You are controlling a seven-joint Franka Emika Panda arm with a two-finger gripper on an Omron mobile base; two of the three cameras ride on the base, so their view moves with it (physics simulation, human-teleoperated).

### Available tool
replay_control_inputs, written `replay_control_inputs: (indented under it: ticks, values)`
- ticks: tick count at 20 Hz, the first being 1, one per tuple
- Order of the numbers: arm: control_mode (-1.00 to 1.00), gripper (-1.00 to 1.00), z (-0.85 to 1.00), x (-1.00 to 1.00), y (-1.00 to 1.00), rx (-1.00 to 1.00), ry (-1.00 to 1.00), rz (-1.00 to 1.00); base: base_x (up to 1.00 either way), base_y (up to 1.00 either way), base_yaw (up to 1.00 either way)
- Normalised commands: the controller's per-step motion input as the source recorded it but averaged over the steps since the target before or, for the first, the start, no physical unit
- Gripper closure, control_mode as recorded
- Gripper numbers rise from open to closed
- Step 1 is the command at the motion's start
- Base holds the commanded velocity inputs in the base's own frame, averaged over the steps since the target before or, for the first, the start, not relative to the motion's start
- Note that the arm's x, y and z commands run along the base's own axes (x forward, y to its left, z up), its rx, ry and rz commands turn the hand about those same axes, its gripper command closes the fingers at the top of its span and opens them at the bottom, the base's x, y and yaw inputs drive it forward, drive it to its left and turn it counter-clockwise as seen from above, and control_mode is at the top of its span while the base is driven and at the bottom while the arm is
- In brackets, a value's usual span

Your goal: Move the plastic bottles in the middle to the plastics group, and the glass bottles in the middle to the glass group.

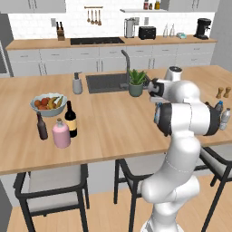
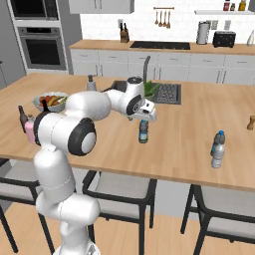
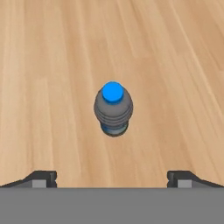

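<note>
Bare counter [image 3: 52, 65] all around upright blue-capped bottle [image 3: 113, 109] below spread fingers [image 3: 41, 178].

Below my hand, a grey-blue ribbed water bottle [image 3: 113, 111] with a bright blue cap, on pale striped-grain wooden counter [image 3: 52, 65].

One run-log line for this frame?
stage: above middle water bottle | gripper: open, empty | pink bottle: beside wine bottle | counter

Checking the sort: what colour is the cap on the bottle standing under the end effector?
Bright blue cap on the small blue-tinted plastic bottle; clearest in the hand view.
</note>
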Motion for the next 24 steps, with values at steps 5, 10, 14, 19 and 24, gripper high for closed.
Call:
replay_control_inputs:
  ticks: [5,10,14,19,24]
  values:
    - [-1.00,-1.00,-0.09,0.22,-0.03,0.00,0.00,0.06,0.00,0.00,0.00]
    - [-1.00,-1.00,0.00,0.46,-0.03,0.00,0.00,0.06,0.00,0.00,0.00]
    - [-1.00,-1.00,0.01,0.38,-0.12,0.00,0.00,0.06,0.00,0.00,0.00]
    - [-1.00,-1.00,0.00,0.13,-0.19,0.00,0.00,0.03,0.00,0.00,0.00]
    - [-1.00,-1.00,-0.04,0.00,-0.01,0.00,0.00,0.02,0.00,0.00,0.00]
